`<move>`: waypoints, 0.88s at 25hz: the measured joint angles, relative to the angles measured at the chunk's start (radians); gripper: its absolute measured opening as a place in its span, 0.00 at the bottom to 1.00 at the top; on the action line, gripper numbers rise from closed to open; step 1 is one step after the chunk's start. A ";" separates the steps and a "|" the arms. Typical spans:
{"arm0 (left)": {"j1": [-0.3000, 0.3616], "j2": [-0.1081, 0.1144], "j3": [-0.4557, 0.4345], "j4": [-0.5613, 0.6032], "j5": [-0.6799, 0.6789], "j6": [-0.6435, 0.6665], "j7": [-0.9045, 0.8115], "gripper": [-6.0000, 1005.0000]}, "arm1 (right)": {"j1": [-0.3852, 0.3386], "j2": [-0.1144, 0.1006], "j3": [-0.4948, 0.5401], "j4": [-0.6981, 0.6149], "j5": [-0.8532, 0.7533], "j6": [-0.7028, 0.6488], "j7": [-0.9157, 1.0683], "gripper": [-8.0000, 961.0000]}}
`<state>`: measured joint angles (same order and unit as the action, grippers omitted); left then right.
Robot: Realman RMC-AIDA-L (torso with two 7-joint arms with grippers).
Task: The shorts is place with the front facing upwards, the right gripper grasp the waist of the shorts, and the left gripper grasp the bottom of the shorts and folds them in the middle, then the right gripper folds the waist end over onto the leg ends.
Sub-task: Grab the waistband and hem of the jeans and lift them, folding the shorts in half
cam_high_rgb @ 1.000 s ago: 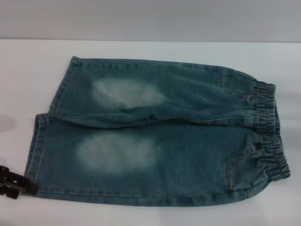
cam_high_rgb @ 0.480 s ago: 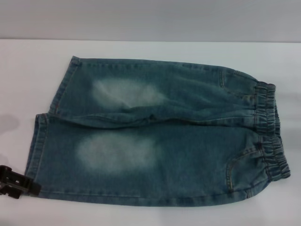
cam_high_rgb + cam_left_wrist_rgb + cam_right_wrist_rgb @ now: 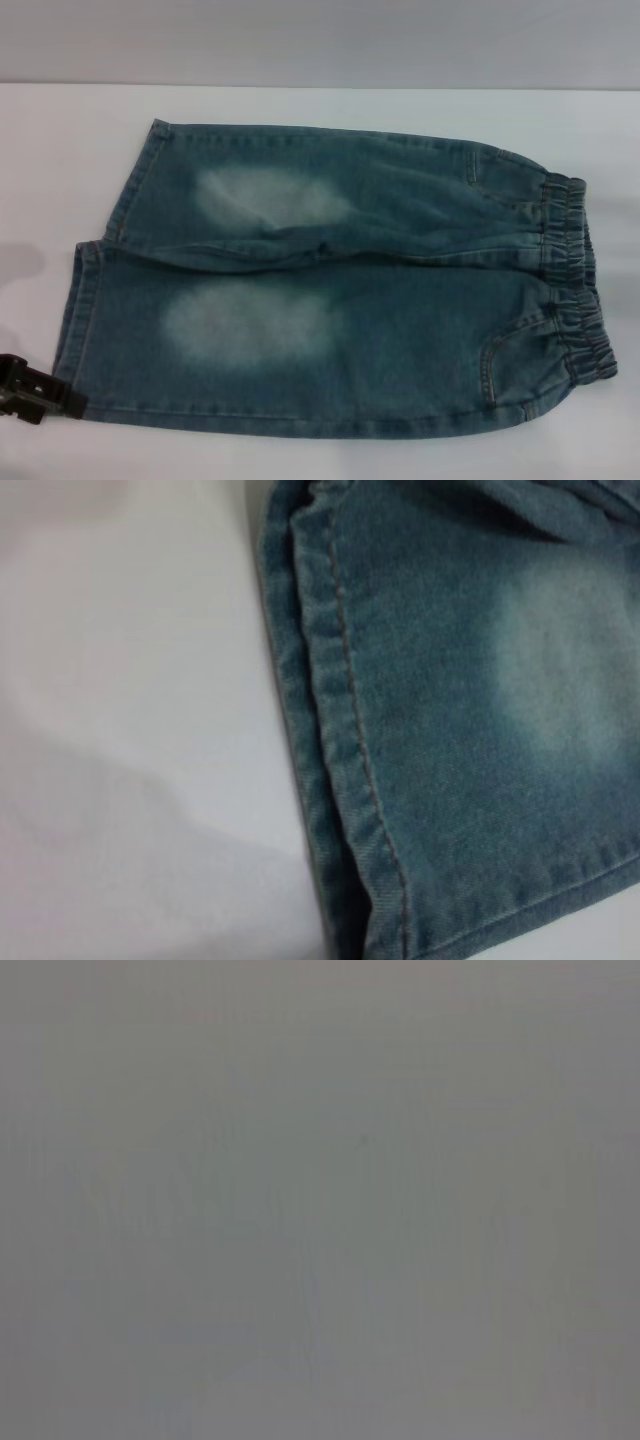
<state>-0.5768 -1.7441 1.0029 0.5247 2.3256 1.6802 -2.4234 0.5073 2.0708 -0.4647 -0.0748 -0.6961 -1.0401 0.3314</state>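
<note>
The white bench [image 3: 60, 140] carries the shorts [image 3: 340, 290] spread flat, front up, faded patches on both legs, the waist of the shorts [image 3: 575, 280] toward its right edge. The bottom of the shorts [image 3: 85, 300] lies toward the left edge. The left gripper [image 3: 35, 388] sits at the near-left hem corner; whether it grips cannot be told.

Smooth white tabletop [image 3: 300, 110], evenly lit, faint grey shadow at its left edge; plain grey wall [image 3: 320, 40] behind.
</note>
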 joint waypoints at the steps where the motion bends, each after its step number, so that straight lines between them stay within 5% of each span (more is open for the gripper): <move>1: 0.000 0.000 0.000 0.000 0.000 0.000 0.000 0.81 | 0.000 0.000 0.000 0.000 0.000 0.000 0.000 0.57; 22: -0.008 0.002 -0.010 0.002 0.003 -0.003 0.007 0.81 | -0.002 0.000 -0.001 0.001 0.000 0.001 0.000 0.57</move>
<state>-0.5845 -1.7424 0.9926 0.5264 2.3291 1.6773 -2.4160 0.5053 2.0708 -0.4660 -0.0737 -0.6965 -1.0390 0.3309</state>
